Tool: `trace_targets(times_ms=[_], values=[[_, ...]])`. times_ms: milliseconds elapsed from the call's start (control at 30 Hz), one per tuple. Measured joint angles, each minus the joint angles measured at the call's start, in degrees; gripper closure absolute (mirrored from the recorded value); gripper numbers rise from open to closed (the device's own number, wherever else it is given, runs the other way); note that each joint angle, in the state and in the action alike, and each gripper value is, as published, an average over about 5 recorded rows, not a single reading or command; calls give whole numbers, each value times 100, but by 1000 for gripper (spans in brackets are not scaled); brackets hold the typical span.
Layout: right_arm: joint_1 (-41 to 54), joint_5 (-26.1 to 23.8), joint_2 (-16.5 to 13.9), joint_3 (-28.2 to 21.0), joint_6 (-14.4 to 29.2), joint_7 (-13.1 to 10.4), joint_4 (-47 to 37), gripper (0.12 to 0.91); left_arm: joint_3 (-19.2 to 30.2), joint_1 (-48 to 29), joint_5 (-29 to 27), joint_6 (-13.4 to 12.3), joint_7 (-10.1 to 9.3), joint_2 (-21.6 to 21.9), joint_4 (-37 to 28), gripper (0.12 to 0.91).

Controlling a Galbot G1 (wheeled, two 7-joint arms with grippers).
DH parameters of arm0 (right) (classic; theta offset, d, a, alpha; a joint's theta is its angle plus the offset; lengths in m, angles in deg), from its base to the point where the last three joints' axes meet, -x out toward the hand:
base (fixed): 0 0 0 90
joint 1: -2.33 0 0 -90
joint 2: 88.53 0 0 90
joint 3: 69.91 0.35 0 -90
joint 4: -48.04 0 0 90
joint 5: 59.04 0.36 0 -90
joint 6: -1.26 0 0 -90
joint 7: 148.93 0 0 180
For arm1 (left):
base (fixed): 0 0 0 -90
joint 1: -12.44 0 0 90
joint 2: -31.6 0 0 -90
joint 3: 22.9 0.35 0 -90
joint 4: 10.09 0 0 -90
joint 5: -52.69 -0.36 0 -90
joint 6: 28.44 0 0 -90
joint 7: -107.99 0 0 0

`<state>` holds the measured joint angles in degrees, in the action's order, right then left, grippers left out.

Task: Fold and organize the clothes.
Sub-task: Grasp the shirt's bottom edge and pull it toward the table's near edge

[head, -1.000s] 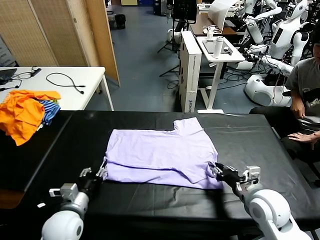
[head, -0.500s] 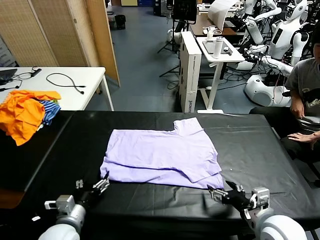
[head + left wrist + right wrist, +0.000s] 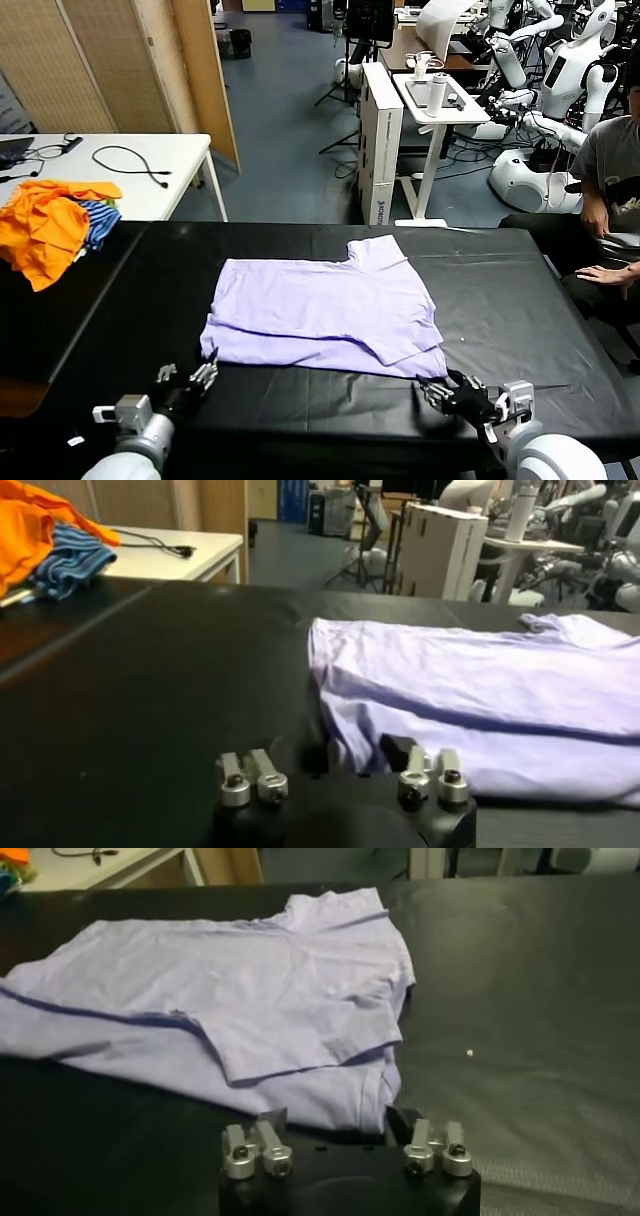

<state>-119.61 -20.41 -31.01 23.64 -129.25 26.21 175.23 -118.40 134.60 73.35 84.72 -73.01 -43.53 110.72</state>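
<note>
The pale lavender T-shirt (image 3: 325, 312) lies partly folded on the black table (image 3: 500, 290), one sleeve sticking out at the far side. My left gripper (image 3: 200, 376) is partly open, closing on the shirt's near left corner. My right gripper (image 3: 440, 390) is half open, closing on the shirt's near right corner. The shirt also shows in the left wrist view (image 3: 480, 695) and in the right wrist view (image 3: 240, 988), beyond each gripper's spread fingers (image 3: 399, 750) (image 3: 402, 1120).
Orange garments (image 3: 45, 225) and a blue-and-white striped cloth (image 3: 100, 222) lie at the table's far left. A white table (image 3: 130, 165) with a cable stands behind. A seated person (image 3: 615, 190) rests a hand at the table's right edge.
Both grippers drew back toward me and are now closing on the shirt's near corners. The shirt's near edge now lies flat on the table.
</note>
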Motion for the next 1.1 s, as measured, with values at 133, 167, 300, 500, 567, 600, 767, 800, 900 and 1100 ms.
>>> trace_targets(times_ms=[133,167,300,500,567,600,767,800,900,1100], values=[[-26,1,-36,5,-29,-19,40,885,-5,35,-38,-2,5,31,3,851],[-42,2,-50,12,-50,-28,61,884,-15,53,-42,-3,5,46,5,878],[-125,17,-128,72,-149,-87,177,885,-77,160,-44,-3,2,115,54,885],[-324,154,-316,223,-163,-161,449,885,-234,414,-91,15,-15,306,213,885],[-417,197,-383,265,-164,-170,560,885,-297,549,-132,25,-17,380,276,885],[-468,207,-412,282,-164,-178,618,885,-332,631,-159,30,-19,413,312,885],[-697,170,-487,309,-166,-217,821,885,-496,1121,-375,41,-17,467,524,885],[-736,146,-497,306,-167,-219,843,885,-526,1229,-426,41,-16,461,572,885],[-859,68,-533,289,-168,-221,900,885,-600,1535,-520,46,-17,422,703,885],[-1085,21,-561,227,-169,-276,930,885,-697,1996,-553,43,-50,336,932,885]])
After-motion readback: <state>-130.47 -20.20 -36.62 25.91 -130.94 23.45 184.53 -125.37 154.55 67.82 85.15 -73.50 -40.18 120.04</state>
